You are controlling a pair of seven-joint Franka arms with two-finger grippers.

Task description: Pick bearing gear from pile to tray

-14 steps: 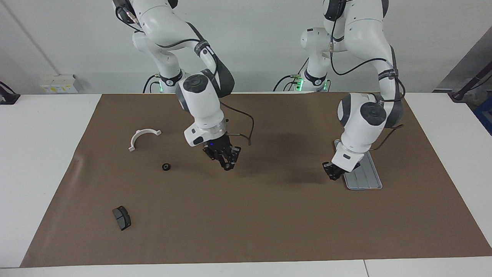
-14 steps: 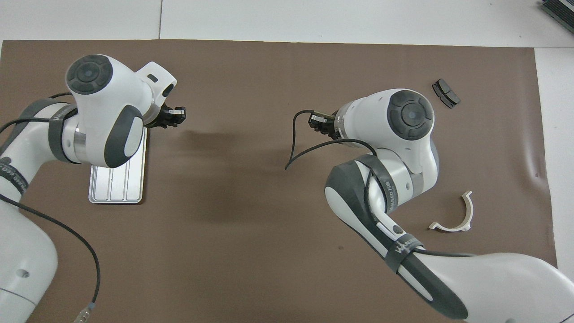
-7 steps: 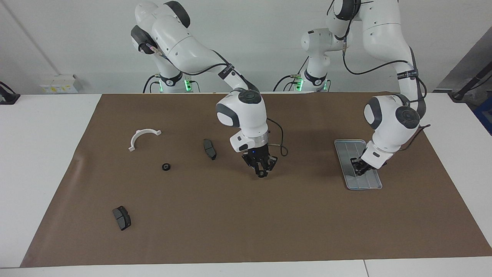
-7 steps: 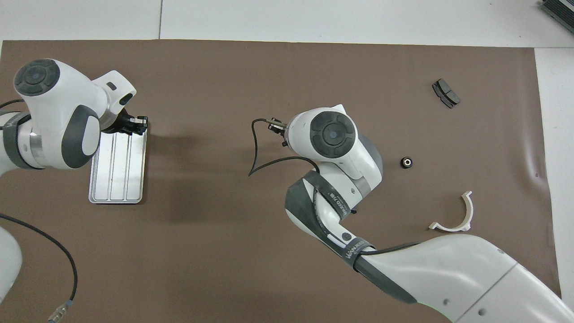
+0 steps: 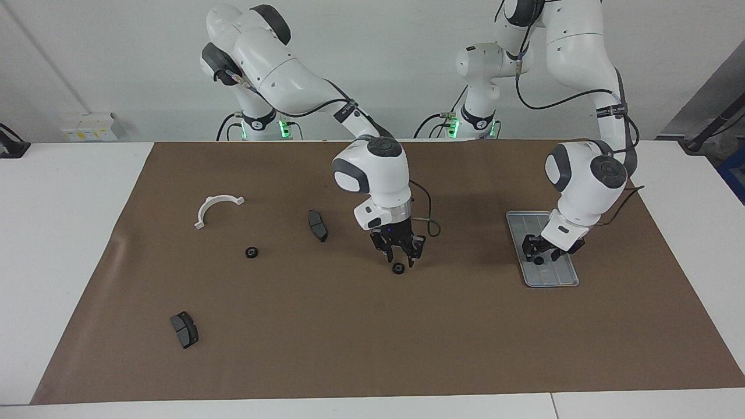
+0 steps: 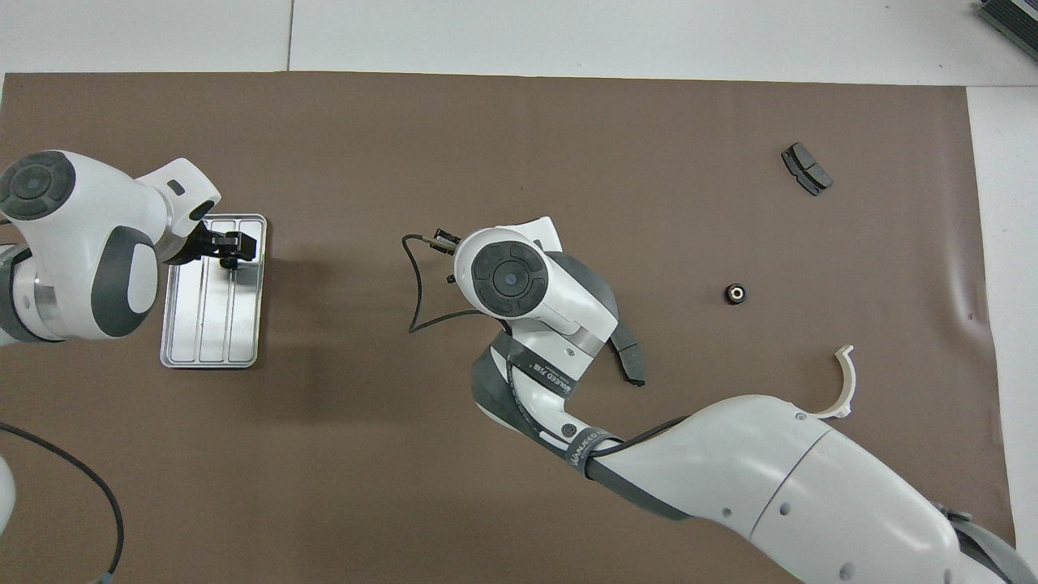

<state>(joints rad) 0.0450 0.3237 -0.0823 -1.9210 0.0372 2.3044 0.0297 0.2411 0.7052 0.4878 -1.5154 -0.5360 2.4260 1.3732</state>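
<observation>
A small black bearing gear [image 5: 398, 267] lies on the brown mat in the middle of the table, just under my right gripper [image 5: 400, 260], which is open and straddles it from above. In the overhead view the right wrist hides that gripper and gear. My left gripper [image 5: 539, 254] [image 6: 235, 246] hangs open low over the silver tray [image 5: 550, 278] [image 6: 212, 324]. Under it, a tiny black ring [image 5: 539, 261] [image 6: 231, 262] rests on the tray. The pile is scattered toward the right arm's end: another black ring [image 5: 251, 252] [image 6: 735, 294], a white half-ring [image 5: 216, 205] and dark pads.
One dark pad [image 5: 317, 225] [image 6: 629, 362] lies beside the right wrist. Another dark pad [image 5: 184, 329] [image 6: 806, 169] lies farthest from the robots. The right forearm partly covers the white half-ring [image 6: 845, 380] in the overhead view. The brown mat [image 5: 372, 343] covers most of the white table.
Both grippers went from shut to open. A black gear now lies on the mat under the right gripper, and a small ring shows on the tray under the left gripper.
</observation>
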